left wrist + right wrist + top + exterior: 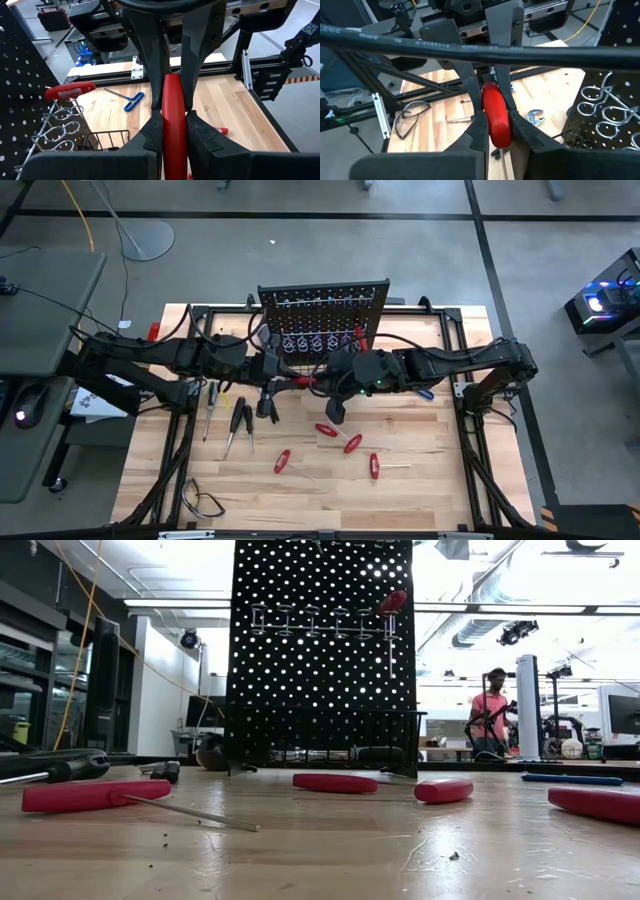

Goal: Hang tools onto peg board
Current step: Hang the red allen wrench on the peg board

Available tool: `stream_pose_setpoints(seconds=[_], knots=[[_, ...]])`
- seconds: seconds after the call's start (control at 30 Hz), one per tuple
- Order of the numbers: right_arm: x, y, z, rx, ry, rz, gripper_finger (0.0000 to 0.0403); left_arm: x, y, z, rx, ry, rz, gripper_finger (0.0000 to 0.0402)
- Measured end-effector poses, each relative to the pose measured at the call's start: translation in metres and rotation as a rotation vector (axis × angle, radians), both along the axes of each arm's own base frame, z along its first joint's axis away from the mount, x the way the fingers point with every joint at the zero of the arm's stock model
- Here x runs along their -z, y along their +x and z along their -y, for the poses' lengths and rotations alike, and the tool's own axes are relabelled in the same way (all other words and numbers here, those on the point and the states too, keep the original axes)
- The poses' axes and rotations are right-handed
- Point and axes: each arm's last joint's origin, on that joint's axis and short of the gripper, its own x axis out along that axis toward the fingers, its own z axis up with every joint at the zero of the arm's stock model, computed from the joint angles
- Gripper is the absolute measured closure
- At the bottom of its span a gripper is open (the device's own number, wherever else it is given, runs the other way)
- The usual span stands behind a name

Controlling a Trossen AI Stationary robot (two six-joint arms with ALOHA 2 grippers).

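**Screwdriver gripped from both ends before the board**

High view: the red screwdriver (pixel 305 381) hangs above the bench (pixel 420 480), just in front of the board (pixel 322 305). Both arms stretch inward, near level, and meet at it. The left tool (pixel 278 372) and the right tool (pixel 325 377) face each other across it. Four loose drivers (pixel 352 443) lie nearer the bench's front.

Low view: neither arm shows. A hung driver (pixel 391 602) sits on the board's hook row.

Left wrist view: the left tool's jaws are narrow, clamped on the red handle, with the other arm's fingers (pixel 150 60) pinching it from the far end. A blue T-handle (pixel 133 101) lies beyond.

Right wrist view: the right tool's jaws press the same handle from both sides. A wrench (pixel 536 116) lies below.
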Motion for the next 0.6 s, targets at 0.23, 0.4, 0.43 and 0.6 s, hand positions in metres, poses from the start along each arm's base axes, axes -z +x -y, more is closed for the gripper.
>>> stream_pose_setpoints(seconds=[0.23, 0.4, 0.43, 0.6], knots=[[0.000, 0.000, 0.001, 0.036, 0.060, 0.003, 0.0375, -0.001, -0.005, -0.001, -0.030, -0.045, -0.010, 0.0278], [0.000, -0.004, 0.001, 0.048, 0.078, -0.015, 0.0375, -0.003, -0.015, -0.002, -0.040, -0.072, -0.037, 0.0221], [-0.001, -0.005, 0.002, 0.052, 0.085, -0.016, 0.0375, -0.004, -0.018, -0.003, -0.042, -0.076, -0.042, 0.0215], [-0.001, -0.024, -0.003, 0.171, 0.053, -0.086, 0.0375, -0.007, -0.039, -0.006, -0.084, -0.140, -0.091, 0.0204]])
